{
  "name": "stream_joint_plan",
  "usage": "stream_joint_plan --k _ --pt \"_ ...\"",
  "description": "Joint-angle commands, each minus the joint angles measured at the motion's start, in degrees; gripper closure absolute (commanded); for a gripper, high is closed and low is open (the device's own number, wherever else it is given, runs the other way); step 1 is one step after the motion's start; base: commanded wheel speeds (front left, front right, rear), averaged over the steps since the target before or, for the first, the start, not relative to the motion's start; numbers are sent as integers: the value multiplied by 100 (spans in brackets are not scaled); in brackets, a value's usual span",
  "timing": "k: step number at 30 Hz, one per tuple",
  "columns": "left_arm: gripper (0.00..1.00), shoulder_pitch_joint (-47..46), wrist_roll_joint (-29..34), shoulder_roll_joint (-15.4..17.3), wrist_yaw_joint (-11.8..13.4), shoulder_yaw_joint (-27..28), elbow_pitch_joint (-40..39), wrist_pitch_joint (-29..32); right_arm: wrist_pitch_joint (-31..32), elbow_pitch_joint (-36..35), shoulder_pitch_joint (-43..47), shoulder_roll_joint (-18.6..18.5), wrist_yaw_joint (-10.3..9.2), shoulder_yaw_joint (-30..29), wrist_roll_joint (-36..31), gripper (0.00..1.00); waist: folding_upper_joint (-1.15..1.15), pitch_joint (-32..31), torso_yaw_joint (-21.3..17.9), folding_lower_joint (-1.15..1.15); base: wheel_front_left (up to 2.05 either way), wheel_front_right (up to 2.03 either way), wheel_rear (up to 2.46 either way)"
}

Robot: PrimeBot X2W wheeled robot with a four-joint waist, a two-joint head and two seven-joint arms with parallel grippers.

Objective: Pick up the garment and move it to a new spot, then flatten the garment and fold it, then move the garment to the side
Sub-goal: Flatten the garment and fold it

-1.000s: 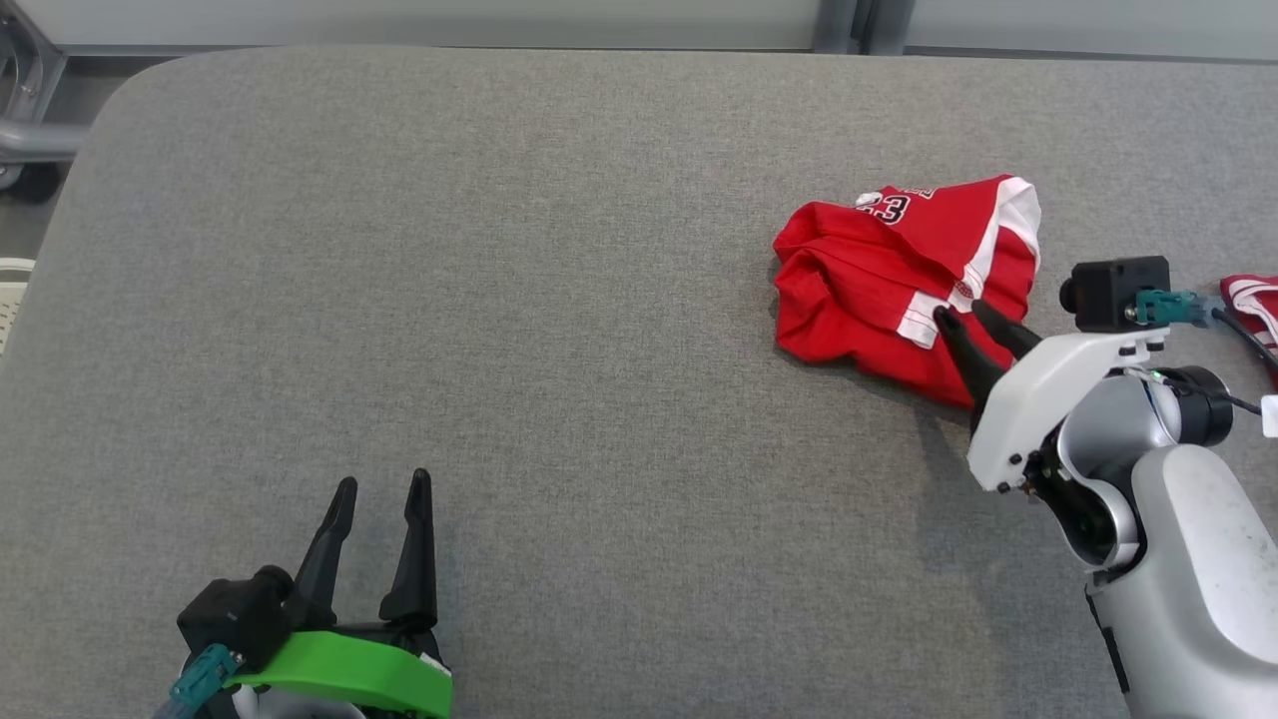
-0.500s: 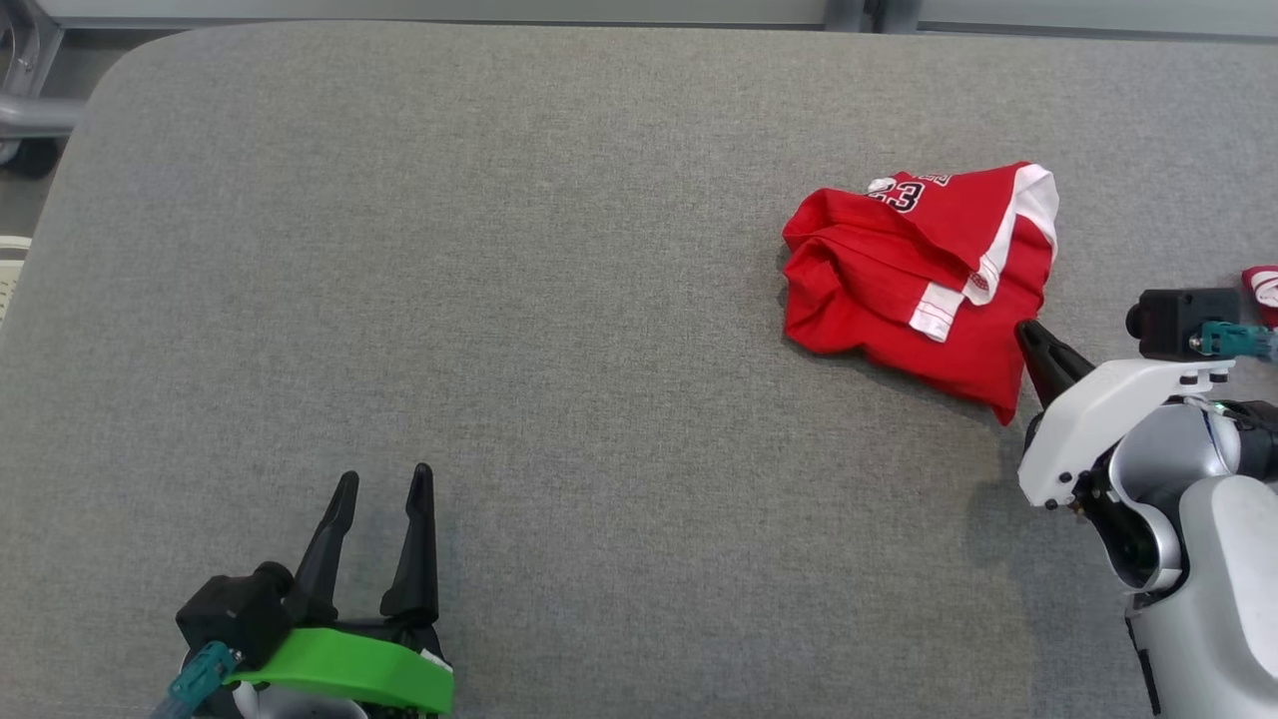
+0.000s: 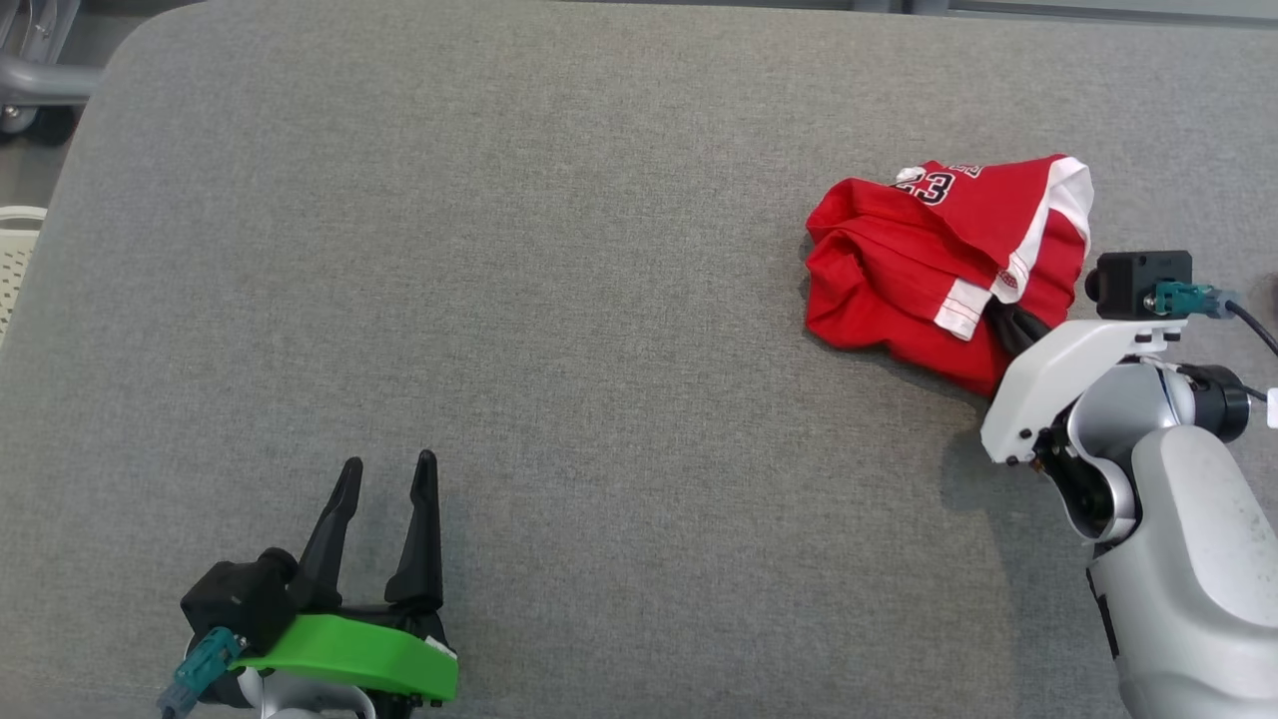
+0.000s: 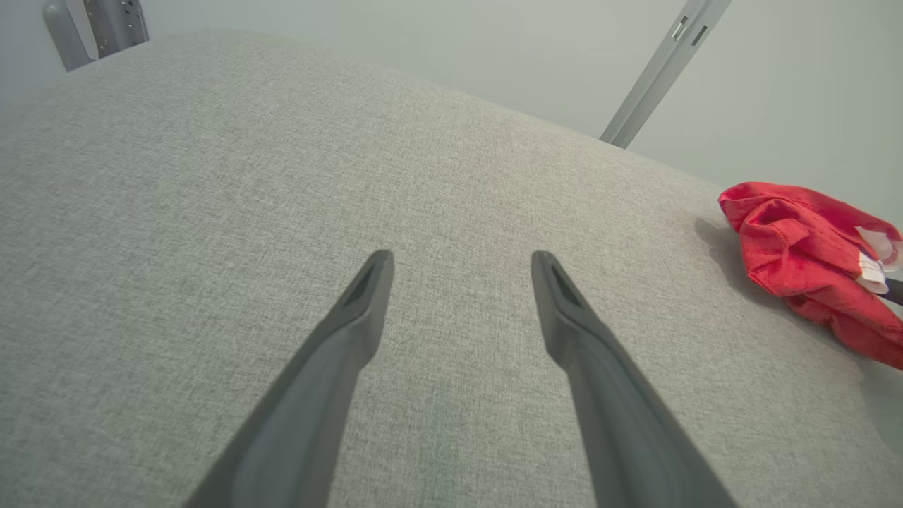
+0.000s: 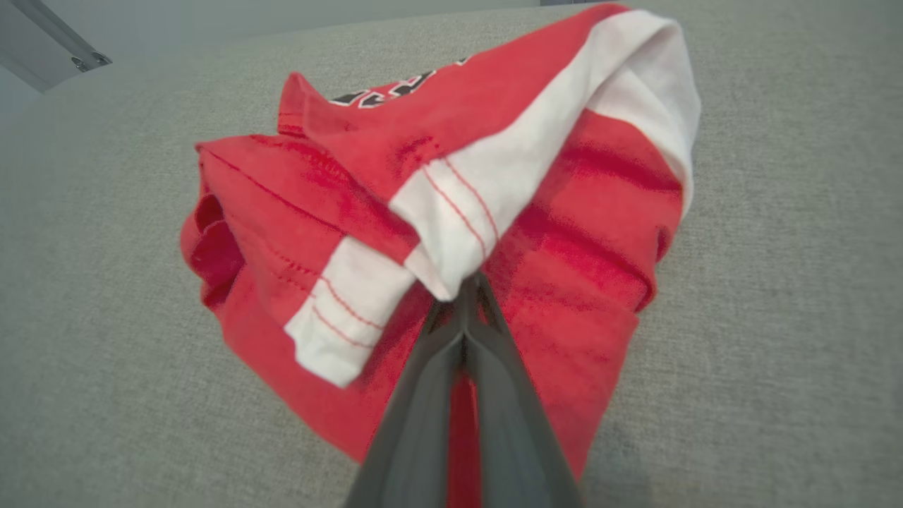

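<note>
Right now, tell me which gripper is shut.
The right gripper: its fingers are pressed together, tips at the white trim of the garment. The left gripper stands wide open over the table.

Probably lab: grey padded table (image 3: 599,200), metal framing (image 4: 656,70).

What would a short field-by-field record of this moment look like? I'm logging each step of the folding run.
surface: grey fabric-covered table
garment: red shirt with white trim and a printed number, bunched in a heap on the right side of the table
right gripper: shut on the shirt, tips pinched at a white sleeve hem
left gripper: open, empty, above bare table at the near left, far from the shirt
progress: shirt gripped, not yet lifted or flattened
</note>
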Motion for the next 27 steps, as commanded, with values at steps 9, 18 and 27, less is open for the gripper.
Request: stream_joint_plan --k 9,18,27 --pt "0 -206 -8 -125 -70 -77 76 -16 -9 349 -673 -163 1 -25 -108 100 0 108 253 0 0 0 0" --pt "0 -328 5 -311 -196 -163 242 -21 260 626 -1341 -418 1 -114 -222 100 0 204 650 0 0 0 0" --pt "0 -332 47 -518 -308 -156 481 -20 530 1182 -1825 -634 1 -39 -458 100 0 -8 1028 0 0 0 0"
